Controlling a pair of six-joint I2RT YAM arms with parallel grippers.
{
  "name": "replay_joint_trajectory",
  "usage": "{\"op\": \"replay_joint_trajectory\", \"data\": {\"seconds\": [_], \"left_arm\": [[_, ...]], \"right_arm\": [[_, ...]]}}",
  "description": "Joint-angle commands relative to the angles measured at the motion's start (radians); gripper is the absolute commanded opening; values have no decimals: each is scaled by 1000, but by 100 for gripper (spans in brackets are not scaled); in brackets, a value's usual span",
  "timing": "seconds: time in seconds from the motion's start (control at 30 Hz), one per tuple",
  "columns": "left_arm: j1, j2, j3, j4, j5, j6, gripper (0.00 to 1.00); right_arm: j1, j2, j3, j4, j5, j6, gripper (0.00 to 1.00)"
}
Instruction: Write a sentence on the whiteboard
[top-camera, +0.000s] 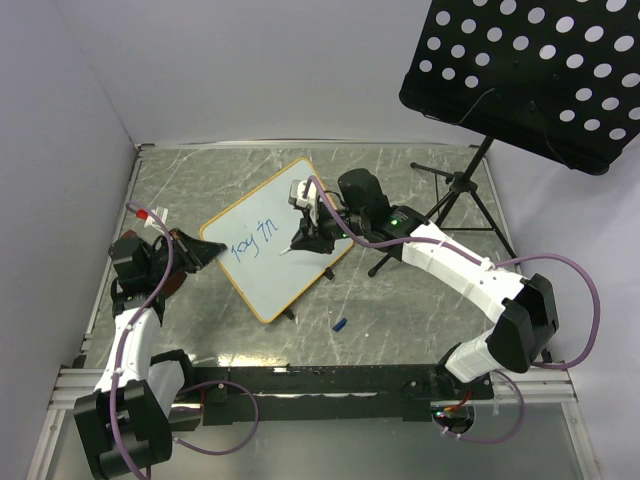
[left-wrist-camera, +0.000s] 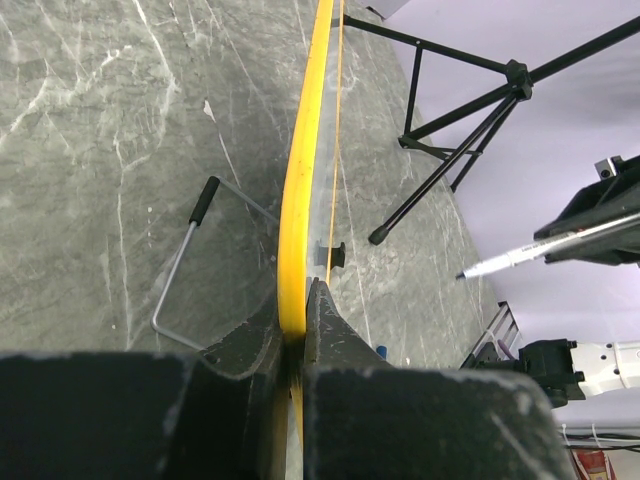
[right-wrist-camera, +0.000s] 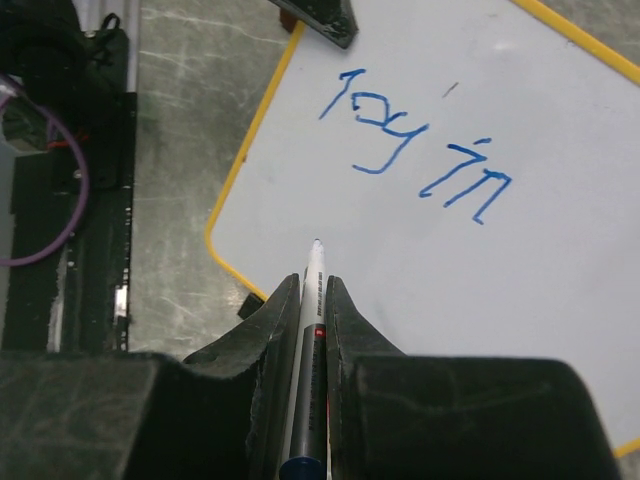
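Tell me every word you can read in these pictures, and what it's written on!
"Toy in": blue handwriting on the whiteboard.
Marker: the tiny marks on its barrel are too small to read.
No other words, numbers or signs can be read in any view.

Left arm (top-camera: 133, 345) and right arm (top-camera: 465, 272): white links, black joints, looping purple cables (top-camera: 598, 305), black claws (right-wrist-camera: 315, 300), green light (top-camera: 396, 217) on right
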Motion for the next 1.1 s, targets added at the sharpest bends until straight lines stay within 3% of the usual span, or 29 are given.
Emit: {"op": "replay_joint_trajectory", "data": {"seconds": [0.0,0.57,1.07], "left_arm": [[-11,-8,22,-7,-12,123,1],[-14,-25,10,25,8,106,1],[-17,-8,11,26,11,106,1]], "right_arm": [[-4,3,14,90,77,-17,0],[-22,55,-47,314,245,18,0],[-87,153,-67,483,265,66,0]]}}
